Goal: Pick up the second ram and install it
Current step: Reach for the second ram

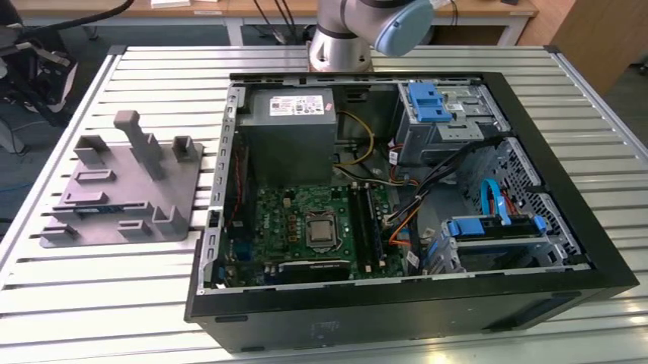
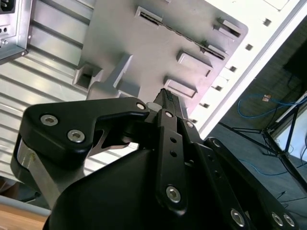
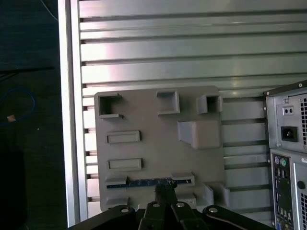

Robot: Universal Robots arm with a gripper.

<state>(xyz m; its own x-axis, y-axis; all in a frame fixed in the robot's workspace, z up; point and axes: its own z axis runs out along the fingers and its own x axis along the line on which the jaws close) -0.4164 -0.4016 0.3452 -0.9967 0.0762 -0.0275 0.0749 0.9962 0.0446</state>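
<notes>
The second ram (image 3: 144,182) stands on edge in a slot of the grey holder plate (image 3: 158,153), beside the open computer case (image 1: 405,307). The gripper (image 3: 165,191) hangs over it, its fingers pressed together and holding nothing.

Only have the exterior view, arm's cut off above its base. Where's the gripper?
Observer: First wrist view has the gripper hanging above the grey holder plate, its tip lined up with the second ram lying in the plate.
Operator: Holding anything?
Observer: No. In both wrist views the fingers are together, nothing between them.
Operator: Case in that feed?
Observer: Yes, the computer case shows its rear panel, power socket included, beside the plate.
</notes>
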